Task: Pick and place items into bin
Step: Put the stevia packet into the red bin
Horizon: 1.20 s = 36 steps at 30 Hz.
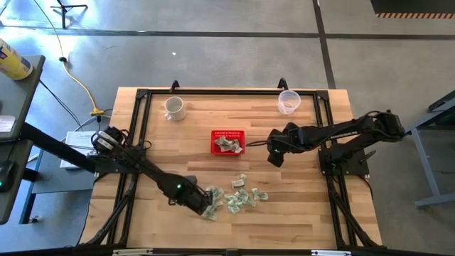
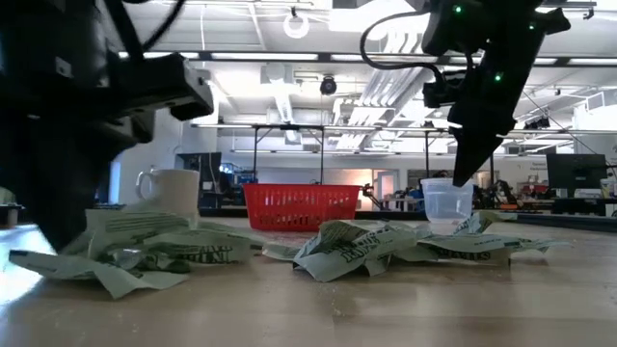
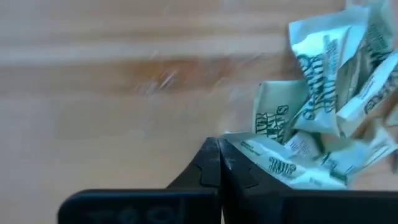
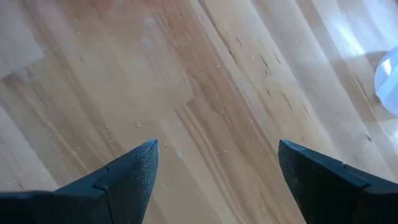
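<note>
Several pale green-and-white wrinkly wrappers (image 1: 240,198) lie in a loose pile on the wood near the table's near edge, and they also show in the low view (image 2: 357,246). A few more lie inside the red basket (image 1: 227,142) at mid-table. My left gripper (image 1: 207,203) is down at the pile's left end, and in its wrist view the left gripper (image 3: 219,168) is shut at a wrapper's edge. My right gripper (image 1: 276,158) hangs open above bare wood right of the basket, and its wrist view shows the right gripper (image 4: 217,162) with nothing between its fingers. My left gripper has its fingers together on the corner of one wrapper (image 3: 239,144) at the pile's left end. It comes at the corner slanting down from the table's left. The rest of that wrapper trails off beside the right finger (image 3: 249,177) toward the other pieces. I cannot tell whether it is lifted.
A white mug (image 1: 174,108) stands at the far left of the table and a clear plastic cup (image 1: 288,102) at the far right. A black frame (image 1: 142,96) borders the tabletop. Bare wood lies between the basket and the pile.
</note>
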Each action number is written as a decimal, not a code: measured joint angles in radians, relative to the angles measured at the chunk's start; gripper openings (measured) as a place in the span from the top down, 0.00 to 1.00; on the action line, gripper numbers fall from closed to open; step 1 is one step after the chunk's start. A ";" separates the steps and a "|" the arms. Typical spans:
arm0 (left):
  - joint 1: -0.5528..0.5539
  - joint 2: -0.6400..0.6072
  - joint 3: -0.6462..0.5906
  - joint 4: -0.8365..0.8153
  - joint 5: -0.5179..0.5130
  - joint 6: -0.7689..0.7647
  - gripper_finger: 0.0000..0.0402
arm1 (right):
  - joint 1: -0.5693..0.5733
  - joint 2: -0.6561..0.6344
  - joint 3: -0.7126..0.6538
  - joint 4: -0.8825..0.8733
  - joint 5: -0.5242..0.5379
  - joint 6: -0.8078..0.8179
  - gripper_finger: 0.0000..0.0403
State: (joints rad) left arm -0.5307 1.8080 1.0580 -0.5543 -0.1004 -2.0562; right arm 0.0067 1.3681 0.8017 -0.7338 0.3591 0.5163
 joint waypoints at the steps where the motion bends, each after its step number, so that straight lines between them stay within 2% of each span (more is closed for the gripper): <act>1: 0.011 -0.004 -0.001 0.005 -0.009 0.032 0.92 | 0.000 -0.001 0.000 -0.002 0.000 0.000 0.20; 6: 0.075 -0.062 0.012 -0.055 -0.069 0.269 0.95 | 0.013 -0.033 0.000 -0.006 0.004 -0.024 0.20; 9: 0.086 -0.099 0.055 -0.083 -0.146 0.584 0.93 | 0.023 -0.071 0.000 -0.024 0.012 -0.045 0.20; 11: 0.086 -0.109 0.085 -0.075 -0.175 0.870 0.87 | 0.023 -0.096 0.000 -0.040 0.016 -0.050 0.20; 14: 0.064 -0.109 0.122 -0.059 -0.164 1.275 0.75 | 0.022 -0.126 0.000 -0.075 0.018 -0.053 0.20; 16: 0.050 -0.108 0.126 -0.070 -0.129 1.395 0.66 | 0.023 -0.143 0.001 -0.094 0.018 -0.046 0.20; 17: 0.051 -0.107 0.126 -0.083 -0.092 1.368 0.61 | 0.023 -0.146 0.001 -0.104 0.013 -0.038 0.20; 19: 0.082 -0.106 0.126 -0.149 -0.007 1.169 0.52 | 0.023 -0.152 0.001 -0.128 0.004 -0.001 0.20; 23: 0.133 -0.092 0.125 -0.256 0.189 0.559 0.37 | 0.046 -0.153 0.001 -0.165 0.008 0.084 0.20; 25: 0.130 -0.093 0.124 -0.245 0.228 0.354 0.32 | 0.064 -0.153 0.001 -0.167 0.020 0.107 0.20; 30: 0.070 -0.055 0.127 -0.113 0.079 0.113 0.27 | 0.099 -0.153 0.001 -0.168 0.047 0.106 0.20; 36: 0.014 0.046 0.126 -0.081 0.144 -0.026 0.31 | 0.126 -0.153 0.001 -0.182 0.070 0.064 0.20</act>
State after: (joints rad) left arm -0.5167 1.8544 1.1843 -0.6353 0.0438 -2.0820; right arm 0.1324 1.2152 0.8028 -0.9161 0.4292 0.5802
